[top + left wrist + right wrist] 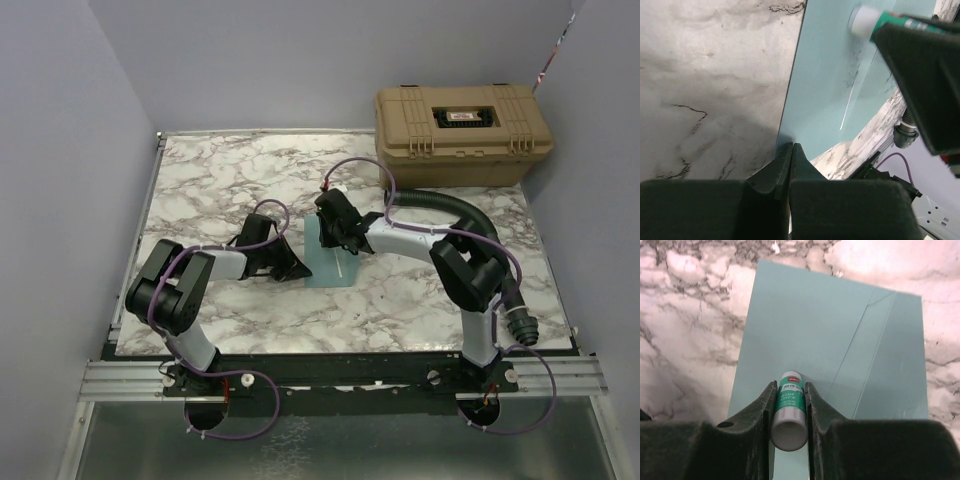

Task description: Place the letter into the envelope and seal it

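Observation:
The teal envelope (333, 266) lies flat on the marble table (220, 190), its flap seams showing in the right wrist view (810, 325). My right gripper (336, 243) is shut on a green-and-white glue stick (789, 405) and holds it tip-down over the envelope (830, 75). The right gripper (790, 384) clamps the stick on both sides. The glue stick (874, 20) also shows in the left wrist view. My left gripper (300, 272) is shut, its tips (792, 146) at the envelope's left corner. The tan letter is out of view.
A tan hard-shell case (463, 133) stands at the table's back right. Grey walls close in the left, back and right. The right gripper's dark body (925, 85) hangs close above the envelope in the left wrist view.

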Available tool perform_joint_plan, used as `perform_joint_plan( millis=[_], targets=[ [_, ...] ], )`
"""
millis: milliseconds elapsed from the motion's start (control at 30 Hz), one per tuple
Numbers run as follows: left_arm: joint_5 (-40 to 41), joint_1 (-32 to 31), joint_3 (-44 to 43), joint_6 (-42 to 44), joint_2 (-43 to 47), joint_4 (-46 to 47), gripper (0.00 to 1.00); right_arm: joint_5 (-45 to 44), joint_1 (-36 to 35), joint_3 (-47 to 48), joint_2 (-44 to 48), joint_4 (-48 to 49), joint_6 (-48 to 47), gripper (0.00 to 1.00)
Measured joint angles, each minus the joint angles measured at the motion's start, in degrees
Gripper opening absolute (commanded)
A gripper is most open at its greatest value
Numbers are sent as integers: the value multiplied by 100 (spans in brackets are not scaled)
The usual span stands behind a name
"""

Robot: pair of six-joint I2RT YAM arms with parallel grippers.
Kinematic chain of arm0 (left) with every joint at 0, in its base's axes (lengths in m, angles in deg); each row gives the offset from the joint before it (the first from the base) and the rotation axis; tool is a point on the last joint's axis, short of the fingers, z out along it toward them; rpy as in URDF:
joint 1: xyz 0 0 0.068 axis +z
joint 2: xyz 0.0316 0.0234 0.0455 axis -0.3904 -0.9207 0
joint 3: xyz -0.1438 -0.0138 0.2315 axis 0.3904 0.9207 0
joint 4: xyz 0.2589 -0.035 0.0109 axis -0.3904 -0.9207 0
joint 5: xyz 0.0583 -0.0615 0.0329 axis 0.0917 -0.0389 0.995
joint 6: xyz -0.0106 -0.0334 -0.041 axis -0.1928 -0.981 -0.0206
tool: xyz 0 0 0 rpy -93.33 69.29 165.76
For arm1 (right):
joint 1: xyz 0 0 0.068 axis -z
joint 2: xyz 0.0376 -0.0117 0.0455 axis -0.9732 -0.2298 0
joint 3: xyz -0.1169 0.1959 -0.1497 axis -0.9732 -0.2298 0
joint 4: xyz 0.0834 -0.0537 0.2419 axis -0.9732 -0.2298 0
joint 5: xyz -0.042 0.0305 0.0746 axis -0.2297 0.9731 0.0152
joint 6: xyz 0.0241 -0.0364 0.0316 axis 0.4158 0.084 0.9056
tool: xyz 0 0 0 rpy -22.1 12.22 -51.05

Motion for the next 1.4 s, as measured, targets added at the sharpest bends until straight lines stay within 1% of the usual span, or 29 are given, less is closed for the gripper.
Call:
perform_joint_plan(
  millis=[100,233,500,733,900,1100,1300,1400],
  targets=[
    [-50,0,-55,85,-48,-55,0,-4,105,278,-190,-57,48,1],
    [-127,11,-114,122,-96,-116,0,-13,164,328,-205,-151,114,0],
    [-151,11,-184,28,-155,-175,0,-39,63,-323,328,-243,129,1],
    [-140,11,-184,-131,-162,-177,0,-46,-247,-564,549,-367,179,1],
    [-138,13,-179,-155,-162,-175,0,-68,-280,-621,599,-428,262,1],
    [-142,15,-168,-149,-162,-157,0,20,13,-579,586,-435,199,1],
    [-153,15,-166,-140,-179,-122,0,96,232,-61,210,-516,15,0],
    [-155,15,-166,-140,-181,-120,0,151,238,-22,179,-516,-22,0]
  ],
)
